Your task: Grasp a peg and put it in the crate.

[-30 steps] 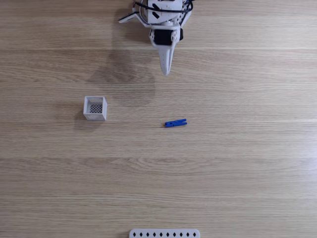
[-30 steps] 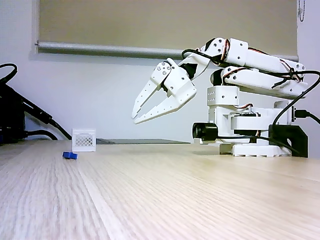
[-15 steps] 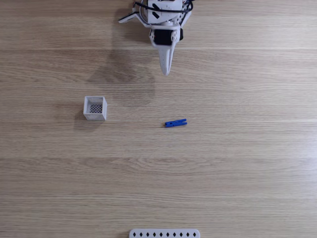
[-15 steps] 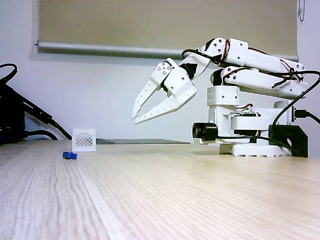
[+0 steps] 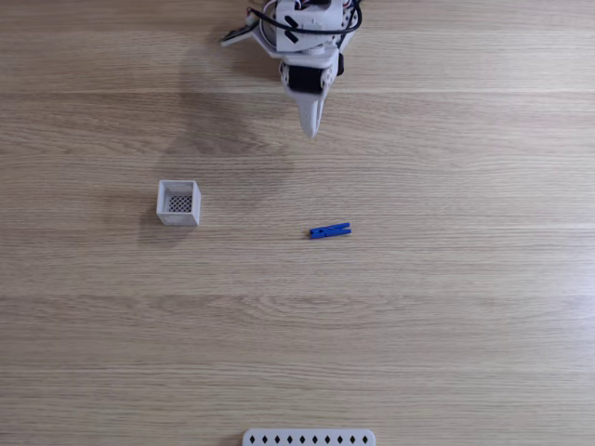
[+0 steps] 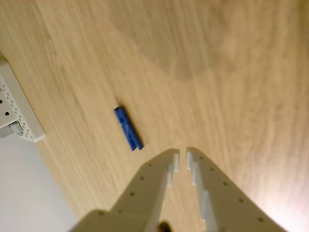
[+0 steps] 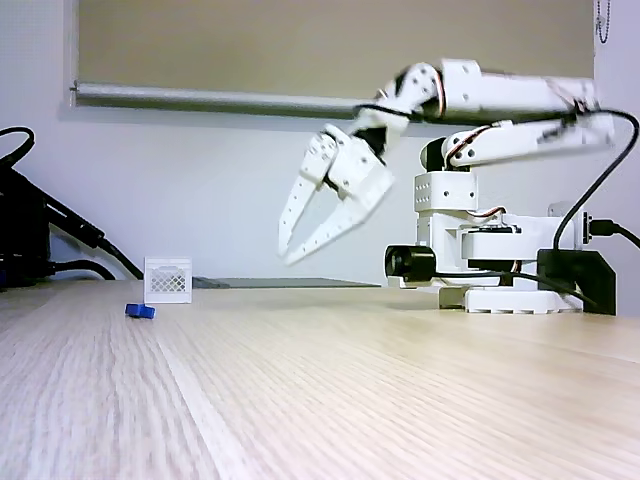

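The blue peg [image 5: 330,229] lies flat on the wooden table, right of the middle in a fixed view from above. The white crate [image 5: 178,203] with its dark mesh bottom stands well to the peg's left, upright and apart from it. My gripper [image 5: 310,131] hangs in the air near the arm's base, pointing toward the peg and far short of it. In the wrist view the peg [image 6: 128,128] lies just ahead and left of the gripper [image 6: 182,157], whose fingers nearly touch and hold nothing. From the side, the gripper [image 7: 286,256] tilts steeply down, well away from peg [image 7: 140,311] and crate [image 7: 168,280].
A long white strip with diamond holes [image 5: 309,437] lies at the table's near edge; a white perforated piece [image 6: 14,111] at the left of the wrist view is probably the same strip. The arm's base [image 7: 490,270] stands at the right, with dark gear and cables [image 7: 30,240] at the left.
The arm has lifted and stretched its upper links, and the gripper has pitched further downward. Peg and crate have not moved.
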